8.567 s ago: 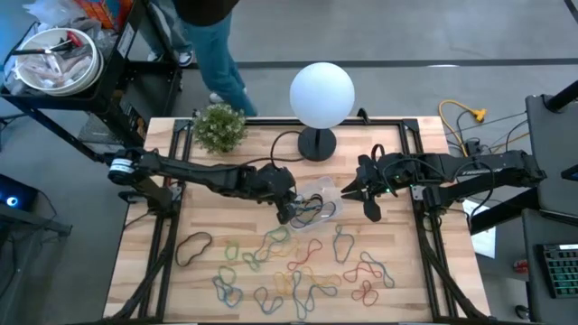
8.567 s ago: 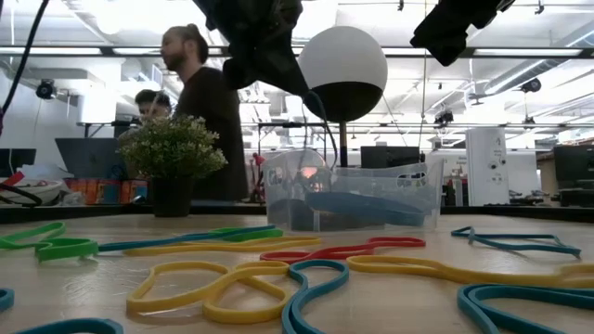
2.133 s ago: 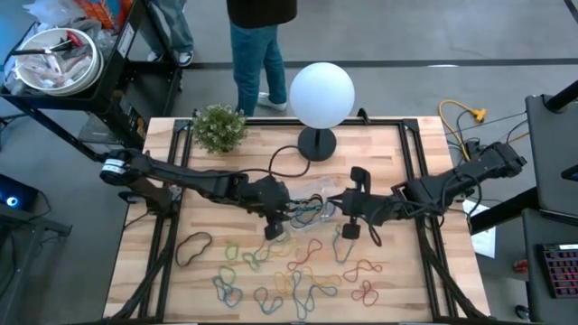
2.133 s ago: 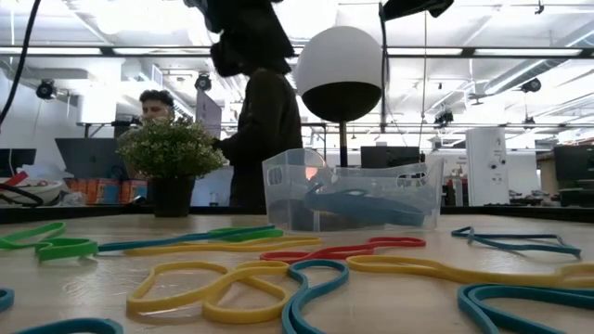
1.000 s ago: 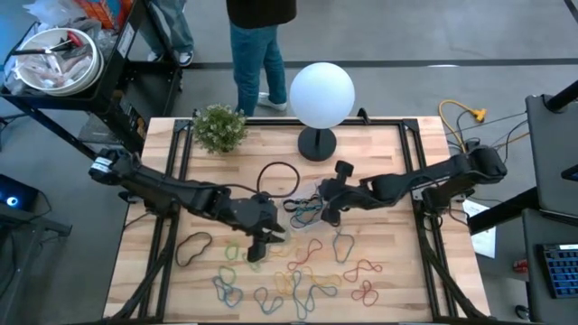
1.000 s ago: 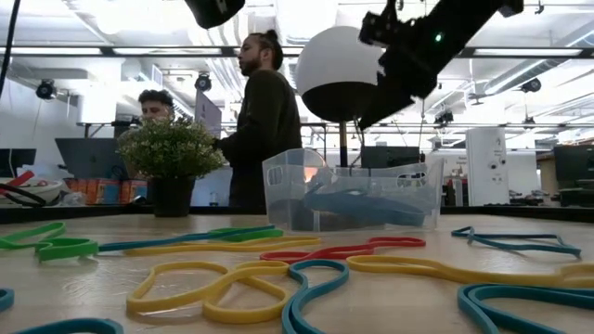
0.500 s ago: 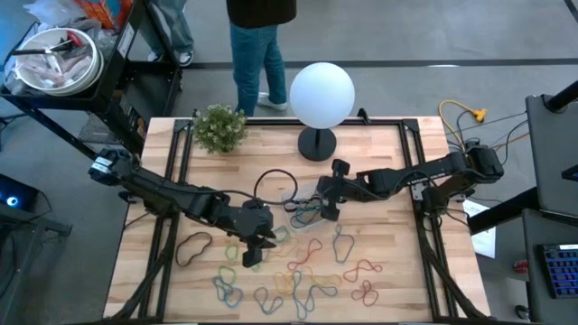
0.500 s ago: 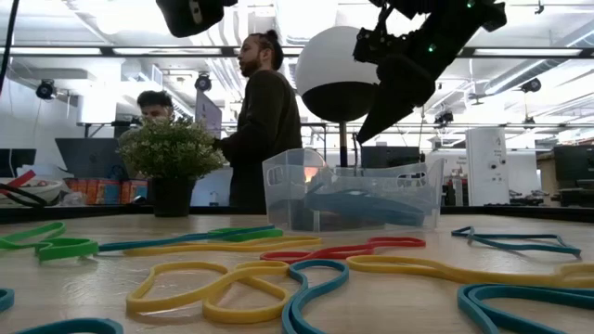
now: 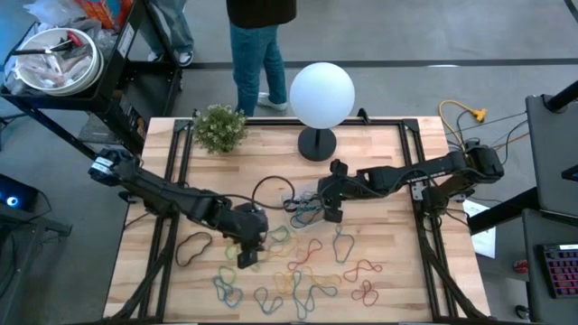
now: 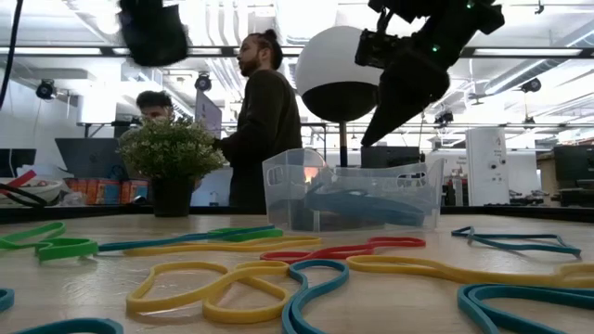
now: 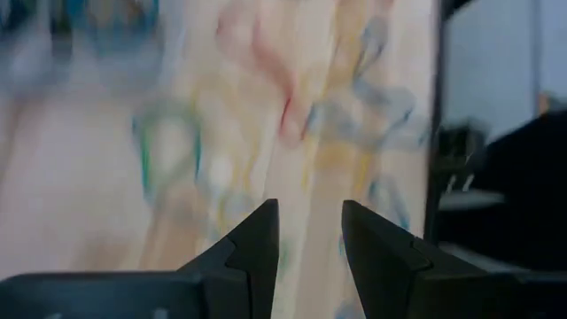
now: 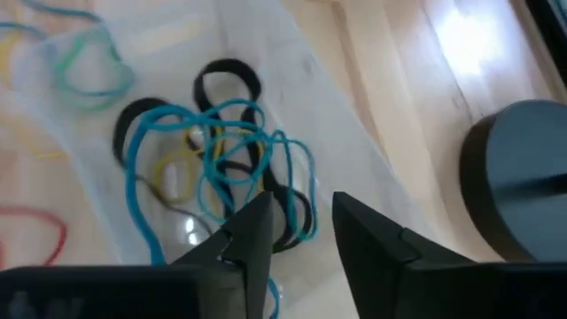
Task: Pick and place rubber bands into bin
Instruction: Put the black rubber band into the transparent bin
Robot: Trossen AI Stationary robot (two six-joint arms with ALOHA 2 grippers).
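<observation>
The left wrist view is smeared, so the bands under the left gripper (image 11: 306, 232) are only coloured streaks; its fingers stand a little apart with nothing between them. In the high view that gripper (image 9: 247, 256) hangs over the left part of the rubber bands (image 9: 302, 271) strewn across the near half of the table (image 9: 406, 280). The bin (image 9: 312, 203) sits mid-table, near the globe lamp (image 9: 321, 94), with a potted plant (image 9: 219, 127) far left. The right gripper (image 12: 297, 232), slightly parted and apparently empty, hovers just above the bin (image 12: 310, 97), over its blue and black loops (image 12: 213, 151). A person (image 10: 260, 121) stands beyond the table.
</observation>
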